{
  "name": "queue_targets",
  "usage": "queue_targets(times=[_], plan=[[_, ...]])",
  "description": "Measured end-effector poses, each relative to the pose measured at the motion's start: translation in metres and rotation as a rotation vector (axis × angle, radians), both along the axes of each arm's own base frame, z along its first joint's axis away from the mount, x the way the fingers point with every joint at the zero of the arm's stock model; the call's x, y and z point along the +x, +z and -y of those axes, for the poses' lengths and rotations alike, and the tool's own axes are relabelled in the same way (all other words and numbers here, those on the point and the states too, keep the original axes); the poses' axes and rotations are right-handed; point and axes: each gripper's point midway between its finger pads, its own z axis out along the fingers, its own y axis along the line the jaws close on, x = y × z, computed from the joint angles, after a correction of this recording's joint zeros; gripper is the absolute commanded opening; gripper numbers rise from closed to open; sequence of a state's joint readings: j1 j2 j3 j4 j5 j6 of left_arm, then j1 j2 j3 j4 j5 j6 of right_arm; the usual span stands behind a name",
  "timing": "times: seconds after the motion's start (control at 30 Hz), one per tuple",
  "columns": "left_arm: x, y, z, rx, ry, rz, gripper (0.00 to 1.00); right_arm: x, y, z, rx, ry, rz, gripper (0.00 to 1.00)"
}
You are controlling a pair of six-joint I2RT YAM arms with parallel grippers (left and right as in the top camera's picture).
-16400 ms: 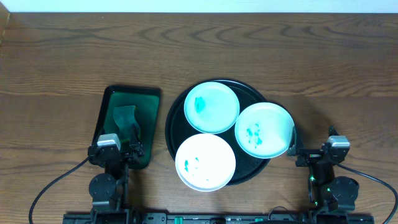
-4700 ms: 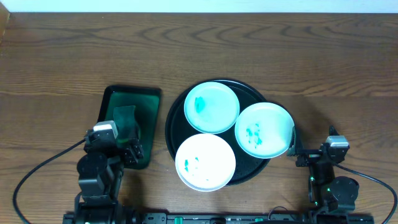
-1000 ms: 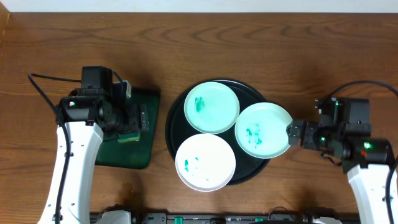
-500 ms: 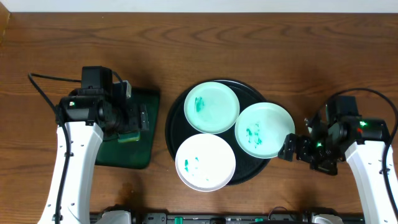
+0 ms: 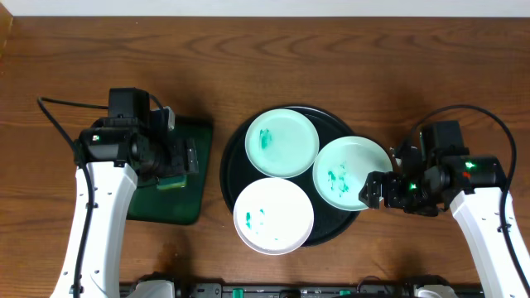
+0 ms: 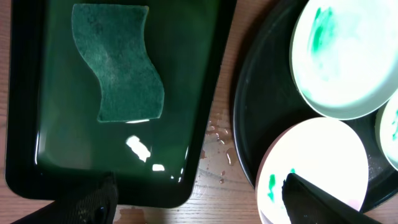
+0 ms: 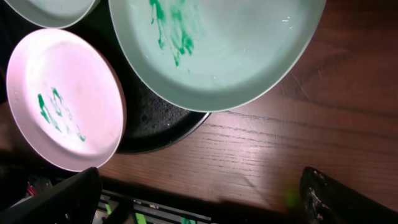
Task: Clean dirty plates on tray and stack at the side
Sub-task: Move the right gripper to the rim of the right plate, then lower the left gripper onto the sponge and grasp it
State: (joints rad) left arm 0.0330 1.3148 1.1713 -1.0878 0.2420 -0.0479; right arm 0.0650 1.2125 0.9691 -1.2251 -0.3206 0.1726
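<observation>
Three pale plates lie on the black tray: a back one with a teal smear, a right one with teal specks that overhangs the rim, and a front one with small specks. My right gripper is open at the right plate's near-right edge; in the right wrist view that plate fills the top and bare wood lies between the fingers of the gripper. My left gripper is open above the green tray, nothing between its fingers.
A dark-green rectangular tray left of the black tray holds a green sponge in shallow water. Water drops lie on the wood between the two trays. Arm cables run along the table's sides.
My right gripper has moved left and toward the near side, up to the right plate's edge. The left gripper has moved a little and turned; all three plates have stayed put.
</observation>
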Motion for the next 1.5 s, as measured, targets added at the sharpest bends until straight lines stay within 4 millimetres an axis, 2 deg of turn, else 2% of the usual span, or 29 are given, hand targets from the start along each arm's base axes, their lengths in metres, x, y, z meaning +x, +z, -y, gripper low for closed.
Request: queue_targets(times=[0.17,0.3,0.47,0.57,0.63,0.73,0.8,0.9,1.0,1.03,1.07,1.27,1.33,1.43,1.5], plan=[[0.003,0.001,0.000,0.000,0.000,0.013,0.85,0.003,0.000,0.002,-0.011,0.005,0.014,0.99],[0.005,0.001,0.000,0.001,0.000,0.021,0.85,0.004,-0.005,0.021,-0.121,-0.053,0.005,0.99],[0.012,0.003,0.000,0.001,0.000,0.051,0.85,0.002,-0.009,0.058,-0.324,-0.220,-0.017,0.99],[0.012,0.003,0.000,0.001,0.004,0.051,0.85,0.011,-0.008,0.065,-0.356,-0.280,0.017,0.99],[0.012,0.003,0.000,0.001,0.004,0.051,0.85,0.019,-0.007,0.059,-0.317,-0.275,0.044,0.99],[0.013,0.004,-0.001,0.001,0.005,0.056,0.85,0.026,-0.005,0.038,-0.203,-0.199,0.072,0.99],[0.015,0.004,-0.001,0.005,0.006,0.063,0.85,0.025,-0.003,0.022,-0.121,-0.126,0.076,0.99],[0.018,0.005,-0.005,0.023,0.014,0.076,0.86,0.018,-0.001,0.009,-0.052,-0.062,0.060,0.99],[0.020,0.002,-0.012,0.060,0.041,0.067,0.86,0.013,0.000,0.004,-0.022,-0.047,0.039,0.99],[0.022,-0.001,-0.015,0.074,0.050,0.056,0.92,0.011,0.000,0.003,-0.015,-0.045,0.032,0.99],[0.024,-0.003,-0.017,0.084,0.053,0.046,0.93,0.009,0.000,0.002,-0.010,-0.043,0.025,0.99],[0.044,-0.016,-0.029,0.108,0.092,-0.048,0.93,0.002,0.000,-0.001,0.006,-0.037,-0.005,0.99],[0.052,-0.017,-0.034,0.112,0.106,-0.069,0.89,0.000,0.000,-0.001,0.006,-0.035,-0.010,0.99],[0.062,-0.019,-0.041,0.115,0.134,-0.082,0.74,-0.001,0.000,-0.001,0.007,-0.031,-0.016,0.99],[0.064,-0.023,-0.046,0.116,0.146,-0.097,0.74,-0.002,0.000,-0.001,0.008,-0.030,-0.017,0.99]])
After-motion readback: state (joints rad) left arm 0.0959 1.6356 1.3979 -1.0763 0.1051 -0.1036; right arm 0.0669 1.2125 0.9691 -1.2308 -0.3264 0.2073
